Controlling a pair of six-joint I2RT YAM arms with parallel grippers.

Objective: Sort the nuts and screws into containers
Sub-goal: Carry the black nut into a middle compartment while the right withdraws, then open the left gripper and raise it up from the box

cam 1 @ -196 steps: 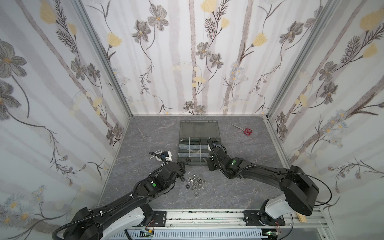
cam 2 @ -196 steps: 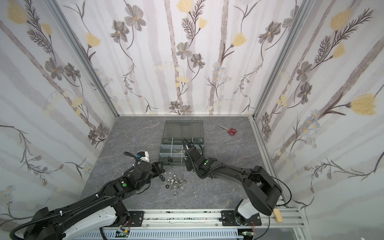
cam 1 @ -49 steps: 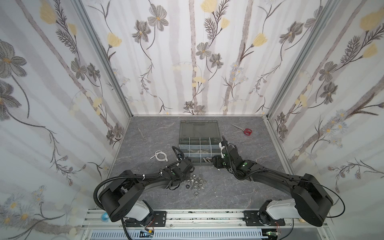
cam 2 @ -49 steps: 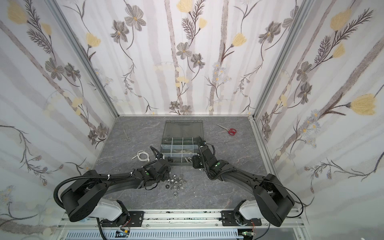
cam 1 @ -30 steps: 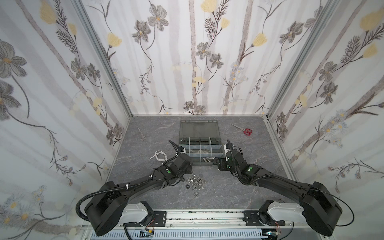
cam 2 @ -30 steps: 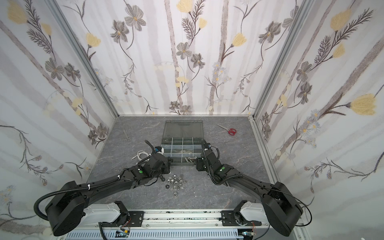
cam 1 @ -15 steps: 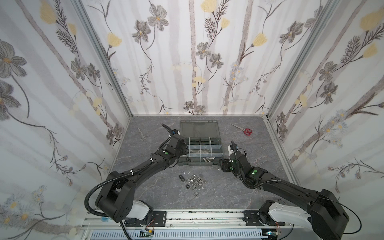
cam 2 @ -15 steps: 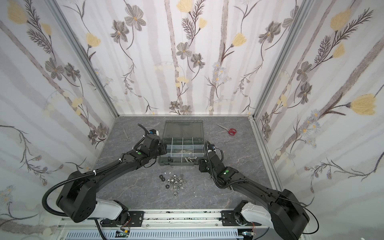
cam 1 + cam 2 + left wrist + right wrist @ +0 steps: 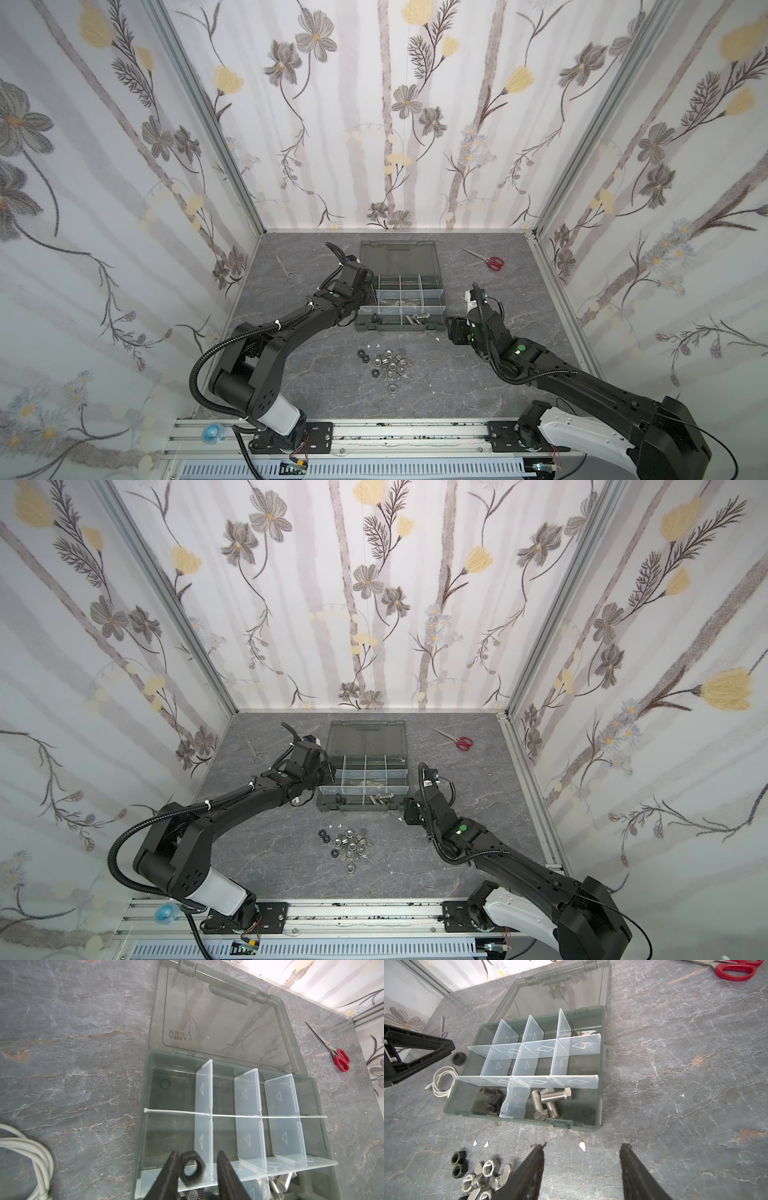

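Observation:
The dark grey organizer case point(image 9: 399, 329) lies open, its containers split by pale dividers. Silver screws point(image 9: 550, 1101) and black screws point(image 9: 493, 1098) lie in its two front compartments. My left gripper point(image 9: 197, 1153) hovers over the case's left side, open. A blurred black nut point(image 9: 192, 1169) sits between its fingers, touching only one. In the right wrist view this nut point(image 9: 459, 1058) hangs free just off the fingertip. The remaining nuts point(image 9: 386, 363) are heaped on the table in front of the case. My right gripper point(image 9: 582, 1146) is open and empty, low over the table by the case's front right corner.
The smoky lid point(image 9: 399, 257) lies flat behind the case. Red scissors point(image 9: 490, 261) lie at the back right, small metal scissors point(image 9: 284, 270) at the back left. A coiled white cable point(image 9: 443, 1078) lies left of the case. White flecks point(image 9: 582, 1146) dot the table.
My left gripper carried a black nut from the heap up to the case's left side, then its jaws parted and the nut came loose. My right gripper drew back rightward from the case.

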